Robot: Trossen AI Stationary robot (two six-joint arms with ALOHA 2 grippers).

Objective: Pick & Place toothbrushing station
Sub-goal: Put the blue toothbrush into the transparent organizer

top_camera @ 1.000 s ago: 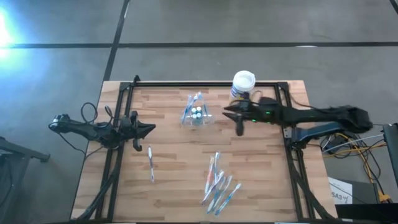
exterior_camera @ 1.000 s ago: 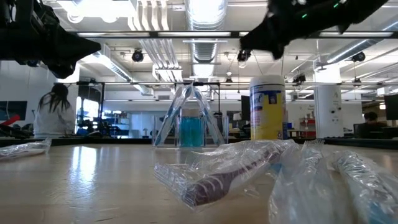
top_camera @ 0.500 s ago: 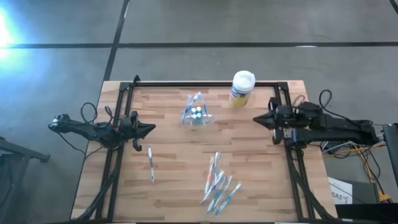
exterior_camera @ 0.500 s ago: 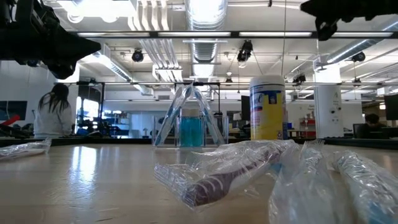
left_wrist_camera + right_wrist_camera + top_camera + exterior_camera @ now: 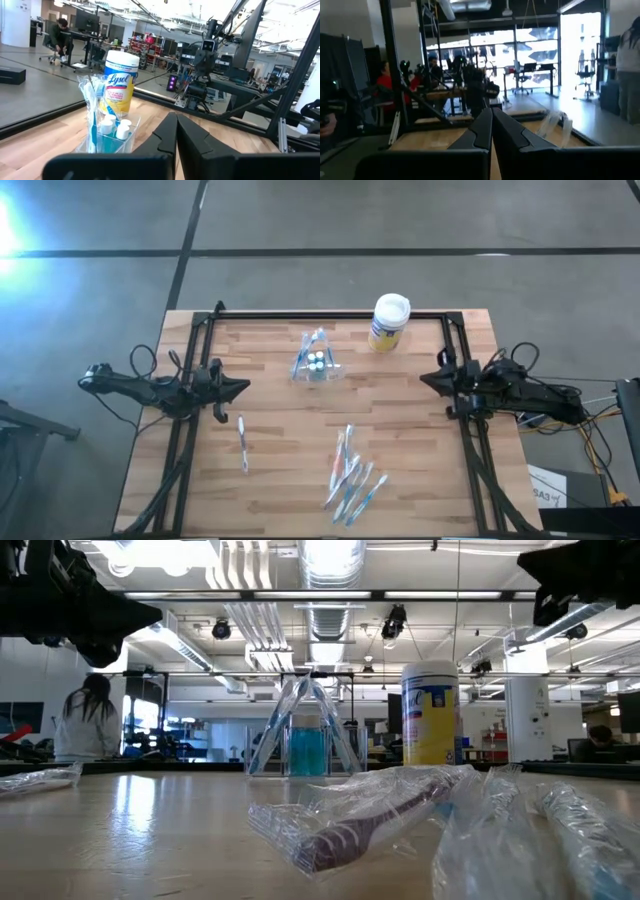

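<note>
Item 1, tabletop (image 5: 280, 405): pale wooden planks with visible grain, rectangular, edged by a black metal frame (image 5: 330, 315).

Item 2, toothbrushing station (image 5: 316, 361): a small holder of clear, colourless plastic, upright on the far half of the tabletop, a little left of centre, touching nothing else. In the low view (image 5: 305, 736) its walls slope inward toward the top and a blue block shows through them. My left wrist view (image 5: 106, 131) shows blue-handled brushes standing in it, beside small white caps.

Item 3, canister (image 5: 389, 321): a yellow-and-blue cylinder with a white lid, upright near the far edge, right of the station and apart from it.

Item 4, wrapped toothbrushes (image 5: 352, 476): several slim brushes in crinkled clear film, heaped loosely on the near half, right of centre.

Item 5, single wrapped toothbrush (image 5: 242, 442): lies alone on the near left, well apart from the heap.

Item 6, my left claw (image 5: 243, 388): dark, matt, 2 tapered fingers pressed together, holding nothing. It hangs above the left edge of the tabletop, pointing inward.

Item 7, my right claw (image 5: 425, 377): the same make, fingers also pressed together and empty, above the right edge, well apart from the station.
</note>
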